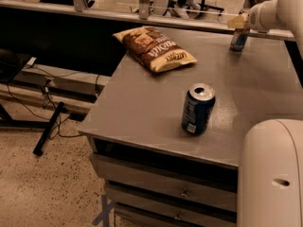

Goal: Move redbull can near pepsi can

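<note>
The redbull can, slim and blue-and-silver, stands upright at the far right of the grey table. My gripper is at the can's top, and my white arm reaches in from the upper right; the can's top shows just above the gripper's finger. The pepsi can, wider and dark blue with a silver top, stands upright near the table's front edge, well apart from the redbull can.
A brown chip bag lies at the table's far left. My white body fills the lower right corner. Drawers sit under the table front. Cables and a stand lie on the floor at left.
</note>
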`<action>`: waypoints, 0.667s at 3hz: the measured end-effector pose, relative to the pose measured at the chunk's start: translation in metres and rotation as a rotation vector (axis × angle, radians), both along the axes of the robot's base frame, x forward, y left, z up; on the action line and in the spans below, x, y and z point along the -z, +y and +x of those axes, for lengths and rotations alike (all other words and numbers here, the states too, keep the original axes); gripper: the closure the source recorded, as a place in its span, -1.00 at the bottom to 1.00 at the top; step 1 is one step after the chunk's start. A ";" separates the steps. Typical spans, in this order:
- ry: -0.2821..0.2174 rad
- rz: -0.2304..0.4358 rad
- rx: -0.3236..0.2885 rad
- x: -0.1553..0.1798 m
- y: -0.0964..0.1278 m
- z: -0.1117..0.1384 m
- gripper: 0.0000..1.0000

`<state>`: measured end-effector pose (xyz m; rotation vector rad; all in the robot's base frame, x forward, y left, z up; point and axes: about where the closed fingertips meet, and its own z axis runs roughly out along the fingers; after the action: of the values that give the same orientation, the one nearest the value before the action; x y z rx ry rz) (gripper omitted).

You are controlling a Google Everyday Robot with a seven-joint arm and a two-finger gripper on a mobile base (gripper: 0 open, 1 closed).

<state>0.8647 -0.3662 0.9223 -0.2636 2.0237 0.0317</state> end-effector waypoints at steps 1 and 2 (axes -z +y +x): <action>-0.010 0.048 -0.011 -0.024 -0.004 -0.020 0.41; -0.006 0.136 -0.062 -0.032 -0.019 -0.049 0.88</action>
<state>0.8158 -0.3847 0.9547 -0.2394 1.9973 0.2067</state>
